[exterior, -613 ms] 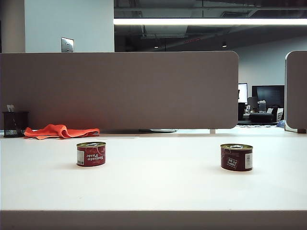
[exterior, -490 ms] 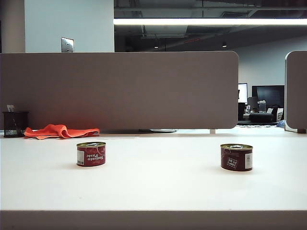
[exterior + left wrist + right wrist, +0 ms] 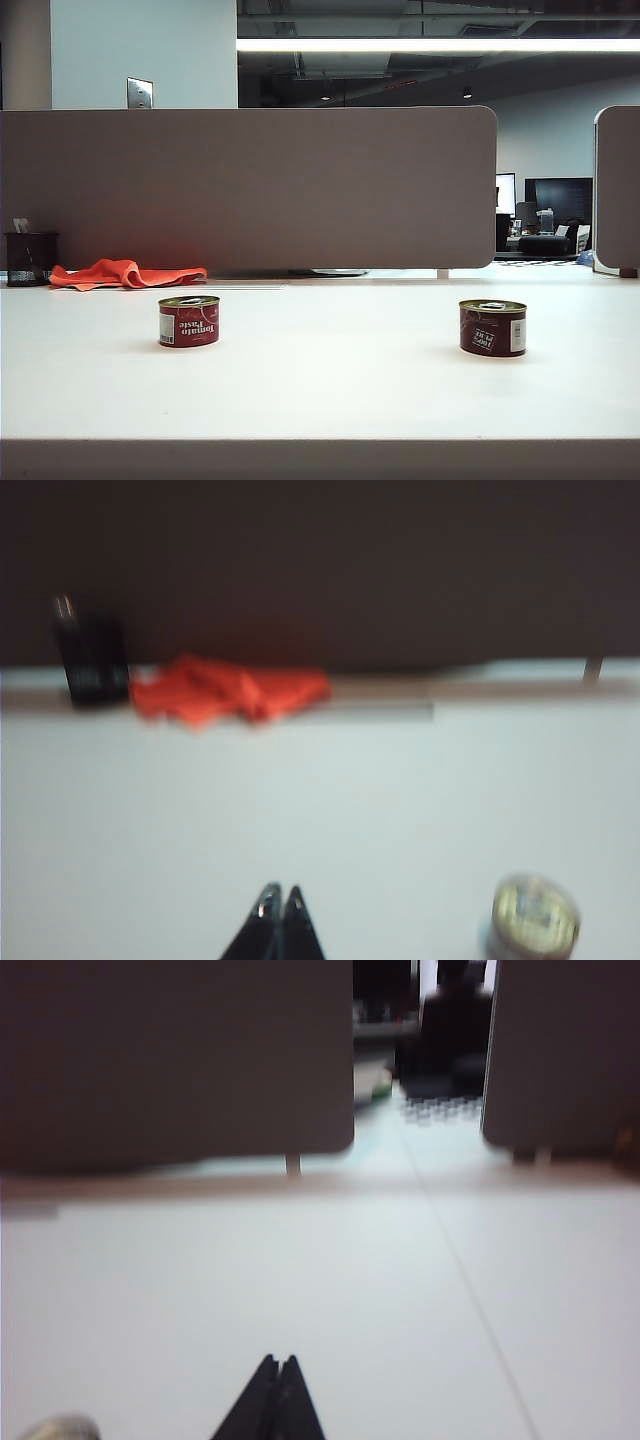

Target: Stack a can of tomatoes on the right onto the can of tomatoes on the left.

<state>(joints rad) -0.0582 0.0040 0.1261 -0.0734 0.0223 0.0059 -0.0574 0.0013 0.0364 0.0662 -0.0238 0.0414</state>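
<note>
Nearest the cameras, the left gripper (image 3: 281, 892) and right gripper (image 3: 278, 1362) are both clenched on nothing, high over the white tabletop (image 3: 330, 390). Further out stand the short red right tomato can (image 3: 493, 328) and, well apart, the matching left tomato can (image 3: 189, 321), both upright. The right jaws should spread before reaching, then close squarely around the right can's wall. Behind lie a crumpled orange cloth (image 3: 125, 273) and a grey partition (image 3: 300, 190).

Exterior view: left can (image 3: 189, 321) and right can (image 3: 493, 328) stand upright on the table (image 3: 330, 390), well apart. Behind the left can, at the divider panel's (image 3: 250, 190) foot: cloth (image 3: 125, 273), with a pen cup (image 3: 30, 259) just left of it. Left gripper (image 3: 279, 900) and right gripper (image 3: 279, 1365) hang above bare tabletop, each well away from its own can, touching neither.
</note>
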